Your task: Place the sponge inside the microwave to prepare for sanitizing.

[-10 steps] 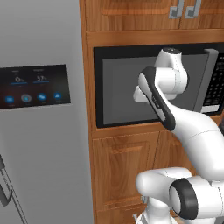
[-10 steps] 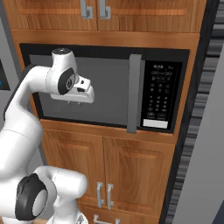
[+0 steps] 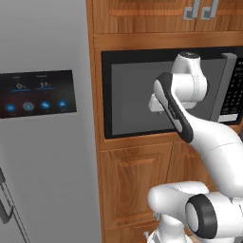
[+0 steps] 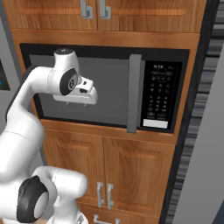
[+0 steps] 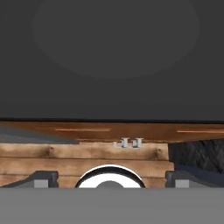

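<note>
The microwave (image 4: 109,83) is built into wooden cabinetry, and its dark glass door (image 3: 133,104) is shut. On the door's right side runs a grey bar handle (image 4: 133,94), with the black keypad (image 4: 159,94) beside it. My gripper (image 4: 85,97) hovers close in front of the door glass, left of the handle, and is also seen from the other side (image 3: 159,103). In the hand view its fingertips (image 5: 41,179) stand wide apart with nothing between them, so it is open, facing the glass (image 5: 112,65). The sponge is out of view.
A grey fridge with a small dark touchscreen (image 3: 38,92) stands left of the microwave, its handle (image 3: 7,204) low down. Wooden cabinet doors (image 4: 105,175) sit below and above the microwave. A dark textured wall (image 4: 210,87) rises at the right.
The arm has edged slightly to the right in front of the door. The door stays shut and the gripper stays open.
</note>
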Tool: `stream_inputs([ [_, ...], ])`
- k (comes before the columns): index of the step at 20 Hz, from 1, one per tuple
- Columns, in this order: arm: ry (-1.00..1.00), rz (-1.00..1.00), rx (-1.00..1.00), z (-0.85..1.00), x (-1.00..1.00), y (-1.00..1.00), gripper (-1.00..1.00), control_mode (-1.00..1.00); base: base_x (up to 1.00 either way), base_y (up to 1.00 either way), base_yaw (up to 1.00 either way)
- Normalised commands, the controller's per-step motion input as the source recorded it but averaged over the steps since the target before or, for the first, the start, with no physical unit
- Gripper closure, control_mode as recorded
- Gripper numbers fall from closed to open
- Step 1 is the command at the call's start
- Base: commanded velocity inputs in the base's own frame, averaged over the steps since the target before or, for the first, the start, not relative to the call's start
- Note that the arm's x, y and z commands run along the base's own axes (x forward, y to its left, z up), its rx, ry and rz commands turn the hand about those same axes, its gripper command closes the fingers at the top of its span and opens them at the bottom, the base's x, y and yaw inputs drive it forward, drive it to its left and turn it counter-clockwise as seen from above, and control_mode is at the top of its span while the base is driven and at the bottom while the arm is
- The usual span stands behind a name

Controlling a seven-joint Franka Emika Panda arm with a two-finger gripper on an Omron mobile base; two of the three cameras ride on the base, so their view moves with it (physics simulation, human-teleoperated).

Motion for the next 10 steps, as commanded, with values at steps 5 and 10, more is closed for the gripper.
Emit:
stream_inputs([
  [5,-0.34,-0.02,-0.02,0.09,-0.16,-0.96,-1.00,-1.00,0.00,0.00,0.00],
  [10,-0.19,-0.07,0.00,0.06,-0.21,-0.93,-1.00,-1.00,0.00,0.00,0.00],
])
